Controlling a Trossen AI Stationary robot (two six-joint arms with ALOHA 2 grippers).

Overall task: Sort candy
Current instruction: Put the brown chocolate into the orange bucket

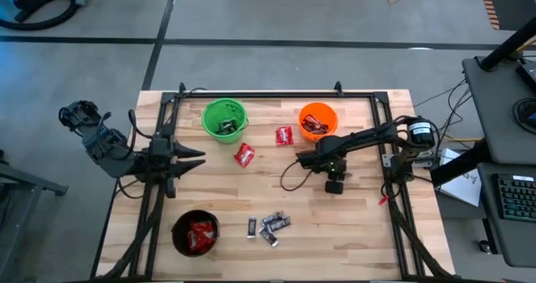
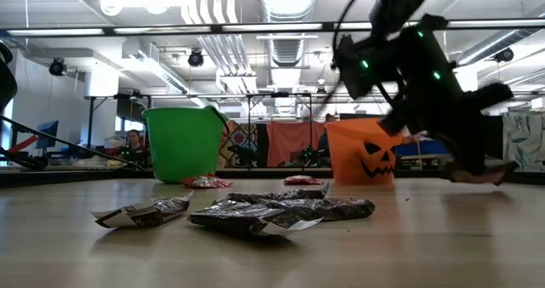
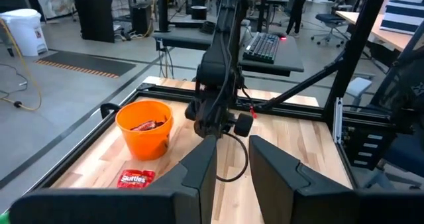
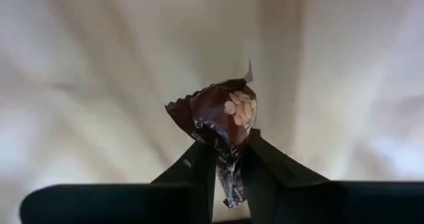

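**Right gripper has a brown bar pinched, orange bucket is the likely drop**

Nearest the front edge: black bucket point(image 1: 195, 233) holds red packets, so red seems to go there. Beside it, a loose cluster of black-silver bars point(image 1: 268, 226) lies on the table point(image 1: 352, 233), unsorted. In the low view they sit crumpled in the foreground, labels unreadable.

Mid-table: right gripper point(image 4: 228, 159) is pinching a dark brown-red bar point(image 4: 225, 118) by one end; the wrapper sticks out past the fingertips and looks slightly crushed. In the high view the gripper point(image 1: 338, 173) is low over the table, just in front of the orange bucket point(image 1: 318, 120). My read: fresh pick, next step is lift and carry to orange, since something dark brown already lies inside it. The bar itself is hidden under the arm in the high view; only the right wrist camera shows it clearly.

Left gripper point(image 1: 191, 159) is parked at the left edge, fingers a little apart, holding nothing.

Further back: two red packets still out, one point(image 1: 244, 155) between the green and orange buckets, one point(image 1: 285, 135) just beside the orange. Green bucket point(image 1: 224, 118) has dark pieces inside; I can't tell for sure which kind.

Risk: the end-only grip could let the bar swing or slip during the lift.
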